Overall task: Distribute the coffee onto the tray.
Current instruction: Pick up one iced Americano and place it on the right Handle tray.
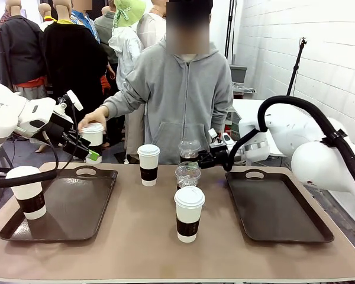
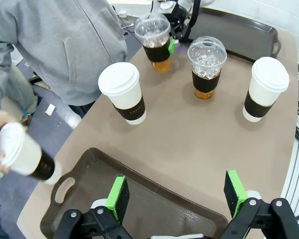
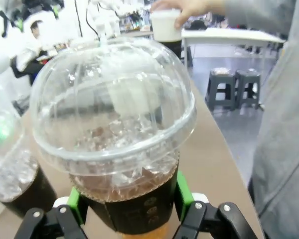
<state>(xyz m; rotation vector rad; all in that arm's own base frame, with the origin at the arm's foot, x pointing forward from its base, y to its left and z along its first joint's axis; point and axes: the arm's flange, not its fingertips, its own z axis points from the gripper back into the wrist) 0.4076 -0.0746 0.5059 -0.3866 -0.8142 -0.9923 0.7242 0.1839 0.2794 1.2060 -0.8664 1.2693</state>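
Brown and wide, the surface (image 1: 136, 236) carries a dark tray at each end: the left tray (image 1: 77, 207) has one sleeved paper cup (image 1: 28, 192) standing at its near corner, and the right tray (image 1: 278, 207) is bare. A person (image 1: 183, 100) in a grey hoodie stands at the far side, one hand (image 1: 92, 118) holding a second paper cup (image 1: 93, 135) out above the far edge of the left tray. Two more paper cups stand on the surface between the trays, a far one (image 1: 148, 164) and a near one (image 1: 189, 213). Between them are two dome-lidded cups of dark iced coffee: the far dome cup (image 3: 114, 124) and, just in front of it, the near dome cup (image 1: 187, 174). The right gripper (image 3: 129, 201) is clamped on the far dome cup, its green pads pressed to either side of the black sleeve low on the cup. The left gripper (image 2: 177, 196) hovers above the left tray with its jaws wide and nothing between them. The likeliest trouble is with the held cup: thin plastic squeezed low down could buckle or pop the dome, and a quick swing toward the right tray could tilt it or slop the coffee. The near dome cup stands close enough to be clipped as the arm lifts away. On the left, the offered cup sits in fingers, so a closing jaw could pinch the hand.
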